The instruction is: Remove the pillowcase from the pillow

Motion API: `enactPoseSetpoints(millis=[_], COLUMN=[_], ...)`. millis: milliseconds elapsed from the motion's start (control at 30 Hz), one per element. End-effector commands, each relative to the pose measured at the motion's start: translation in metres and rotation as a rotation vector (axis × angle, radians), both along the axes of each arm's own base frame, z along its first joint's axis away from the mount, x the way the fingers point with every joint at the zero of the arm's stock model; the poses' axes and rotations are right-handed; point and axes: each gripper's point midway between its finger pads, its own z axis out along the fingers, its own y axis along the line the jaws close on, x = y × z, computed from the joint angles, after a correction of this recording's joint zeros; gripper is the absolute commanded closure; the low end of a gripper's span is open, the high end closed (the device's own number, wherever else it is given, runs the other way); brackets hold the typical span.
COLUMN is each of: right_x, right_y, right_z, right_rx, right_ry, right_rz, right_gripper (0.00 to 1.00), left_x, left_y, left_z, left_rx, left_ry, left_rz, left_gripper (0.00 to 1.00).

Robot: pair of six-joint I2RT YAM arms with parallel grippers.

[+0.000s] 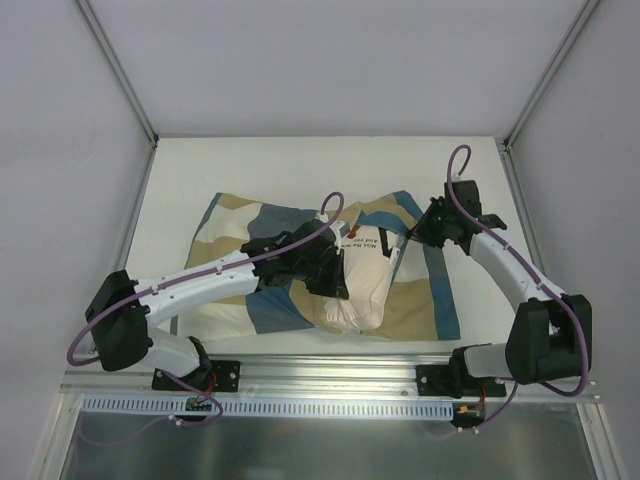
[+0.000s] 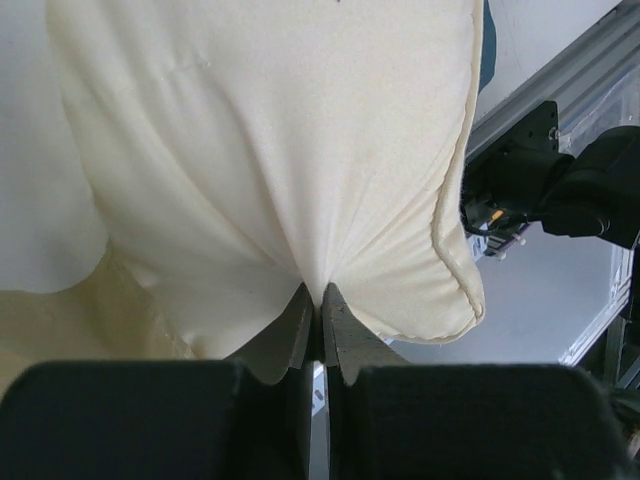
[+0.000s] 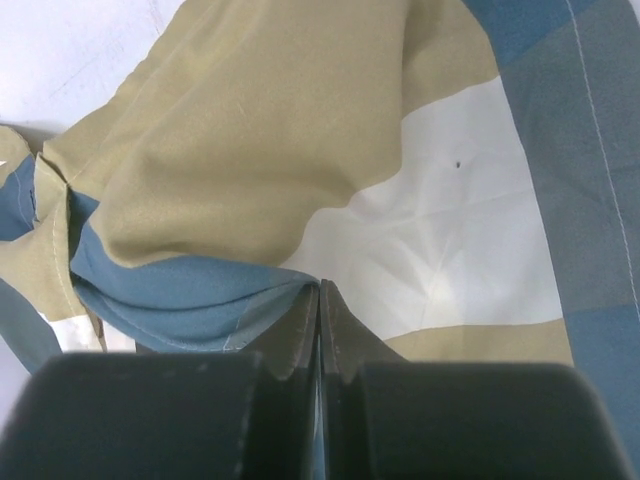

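The checked blue, tan and cream pillowcase [image 1: 235, 225] lies crumpled across the middle of the table. The plain cream pillow [image 1: 360, 295] sticks out of it toward the near edge, its printed label [image 1: 366, 243] facing up. My left gripper [image 1: 338, 283] sits at the pillow's left side. In the left wrist view it [image 2: 318, 292] is shut on a pinched fold of the pillow [image 2: 280, 150]. My right gripper [image 1: 412, 238] holds up the cloth right of the label. Seen from the right wrist, it [image 3: 320, 288] is shut on a blue fold of the pillowcase [image 3: 260, 130].
The white table [image 1: 300, 165] is bounded by grey side walls with metal corner posts [image 1: 120, 75]. An aluminium rail [image 1: 330, 372] carrying both arm bases runs along the near edge. The right arm's black base [image 2: 560, 185] shows beyond the pillow in the left wrist view.
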Motion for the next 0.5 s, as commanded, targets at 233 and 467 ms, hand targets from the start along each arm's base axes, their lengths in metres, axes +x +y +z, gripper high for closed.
enactPoseSetpoints(millis=[233, 467], right_x=[0.062, 0.077], right_y=[-0.020, -0.021], right_z=[0.031, 0.024], right_rx=[-0.013, -0.007], right_ry=[-0.160, -0.142], right_rz=[-0.096, -0.086], right_gripper=[0.99, 0.99], left_x=[-0.045, -0.052], left_y=[0.026, 0.033], left_z=[0.014, 0.014], left_rx=[-0.022, -0.031], left_ry=[0.086, 0.088], left_rz=[-0.092, -0.103], left_gripper=[1.00, 1.00])
